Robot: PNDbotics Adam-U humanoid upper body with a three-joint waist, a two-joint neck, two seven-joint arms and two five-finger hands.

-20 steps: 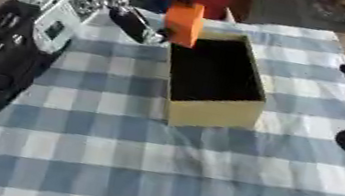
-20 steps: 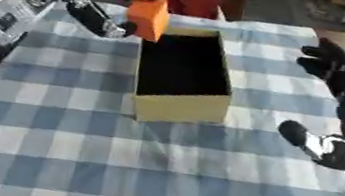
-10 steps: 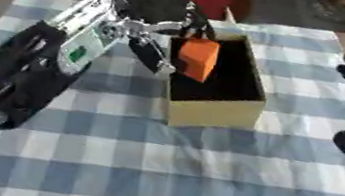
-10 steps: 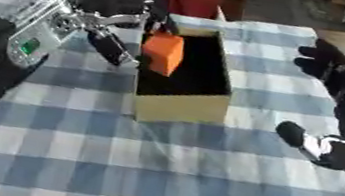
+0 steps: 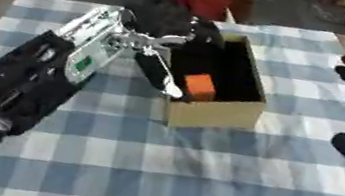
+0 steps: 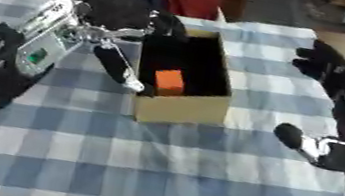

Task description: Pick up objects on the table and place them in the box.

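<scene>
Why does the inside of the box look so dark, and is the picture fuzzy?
In the left eye view, the box has low walls and a black inside, so only the orange block shows brightly. In the right eye view, the left hand over the box looks soft and smeared, and the right hand is a dark shape with little detail.

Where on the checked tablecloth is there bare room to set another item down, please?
The widest free patch of the blue-and-white checked tablecloth lies in front of the tan cardboard box, between the two arms. A narrower strip lies between the box and the right hand. It is crowded at the box's left wall, where the left hand reaches in above the orange block.
</scene>
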